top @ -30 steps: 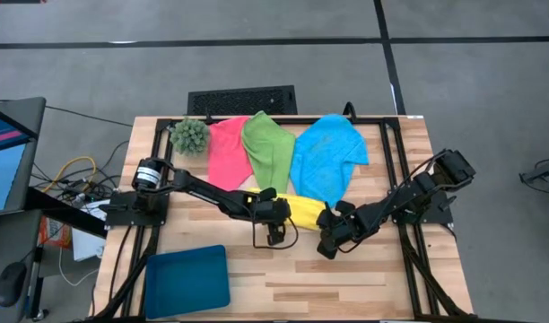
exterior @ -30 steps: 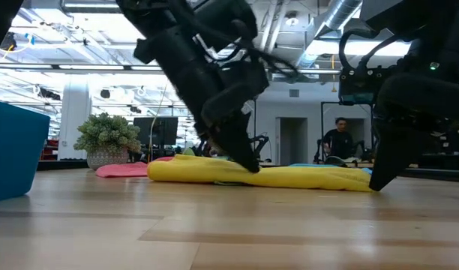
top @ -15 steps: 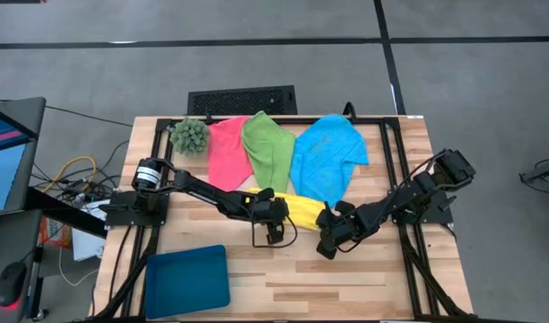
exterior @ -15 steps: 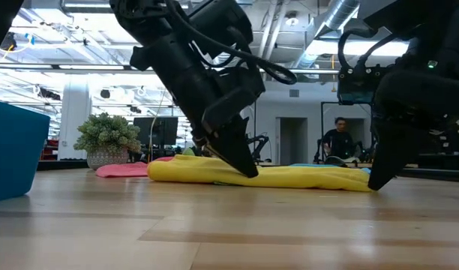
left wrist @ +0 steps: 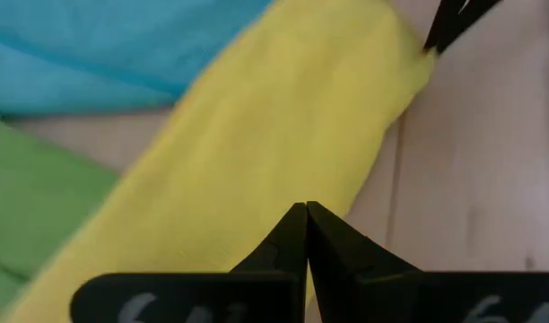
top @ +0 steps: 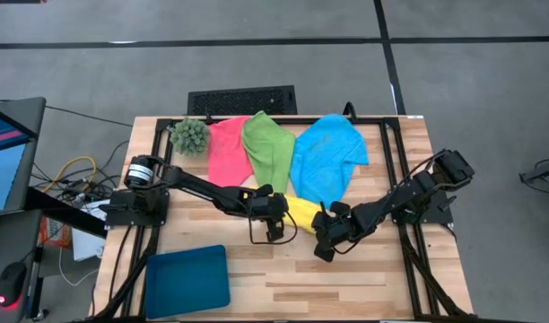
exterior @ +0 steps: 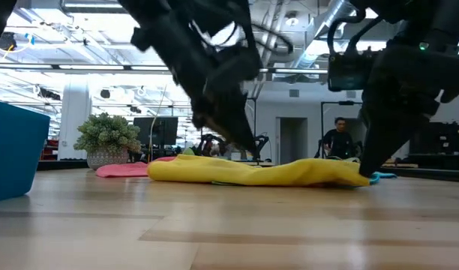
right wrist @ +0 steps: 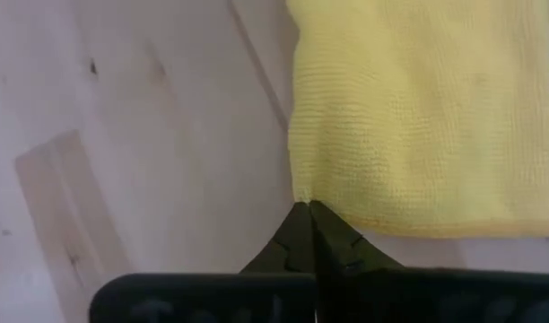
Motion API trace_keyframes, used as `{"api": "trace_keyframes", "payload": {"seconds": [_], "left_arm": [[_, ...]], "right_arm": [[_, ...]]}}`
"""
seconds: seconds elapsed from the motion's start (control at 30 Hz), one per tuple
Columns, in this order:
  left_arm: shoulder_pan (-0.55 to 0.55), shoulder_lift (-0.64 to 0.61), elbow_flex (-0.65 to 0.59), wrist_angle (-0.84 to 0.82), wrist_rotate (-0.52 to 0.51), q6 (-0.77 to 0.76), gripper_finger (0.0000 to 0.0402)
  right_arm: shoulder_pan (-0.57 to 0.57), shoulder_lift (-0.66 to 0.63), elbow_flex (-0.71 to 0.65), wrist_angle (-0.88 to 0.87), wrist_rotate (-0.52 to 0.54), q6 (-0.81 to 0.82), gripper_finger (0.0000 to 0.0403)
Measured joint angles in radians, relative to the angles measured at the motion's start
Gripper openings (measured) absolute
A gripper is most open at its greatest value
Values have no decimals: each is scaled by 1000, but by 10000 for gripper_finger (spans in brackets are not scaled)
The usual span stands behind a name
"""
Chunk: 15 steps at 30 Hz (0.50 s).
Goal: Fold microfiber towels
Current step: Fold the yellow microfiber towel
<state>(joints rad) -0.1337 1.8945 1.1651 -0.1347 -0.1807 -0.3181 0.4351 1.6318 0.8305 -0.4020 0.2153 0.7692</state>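
The yellow towel [top: 303,212] lies as a long folded band in the middle of the table, between my two grippers. My left gripper [top: 283,219] is shut on nothing just above it, and my right gripper [top: 320,221] is shut on its right end. Behind it the pink towel [top: 225,152], the green towel [top: 267,148] and the blue towel [top: 326,161] lie spread flat along the far edge, partly overlapping. In the low view the yellow towel [exterior: 214,172] rests along the tabletop, slightly raised at my right gripper. My left gripper is just above the yellow towel's upper surface [left wrist: 283,193], its two shut fingers empty, slanting down from the table's left. The towel below the fingertips [exterior: 252,154] lies on the table. My right gripper pinches the yellow towel's near right corner [right wrist: 299,190] between its two fingers, coming steeply from above. Two hemmed edges meet at the fingertips. That end [exterior: 349,174] is raised slightly while the rest of the band lies on the wood.
A dark teal tray [top: 187,280] sits at the near left corner, showing as a blue wall [exterior: 16,150] in the low view. A spiky green plant [top: 190,135] stands at the far left. Bare wood lies near the front edge [top: 346,287]. A person sits far behind the table [exterior: 338,139].
Both grippers have risen a little, the right one taking its part of the yellow towel up with it. The right gripper has also drifted toward the table's left, so the towel's right end bunches into a low hump. The towel's left end has stayed on the table.
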Motion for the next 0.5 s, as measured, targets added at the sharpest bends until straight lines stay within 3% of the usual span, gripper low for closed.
{"api": "trace_keyframes", "payload": {"seconds": [0.3,0.5], "left_arm": [[-1,-151,-2,-210,-64,10,0],[-12,-171,-59,-237,-90,-30,0]], "right_arm": [[1,-1,43,-34,-8,-31,1],[-12,-2,126,-107,-7,-113,1]]}}
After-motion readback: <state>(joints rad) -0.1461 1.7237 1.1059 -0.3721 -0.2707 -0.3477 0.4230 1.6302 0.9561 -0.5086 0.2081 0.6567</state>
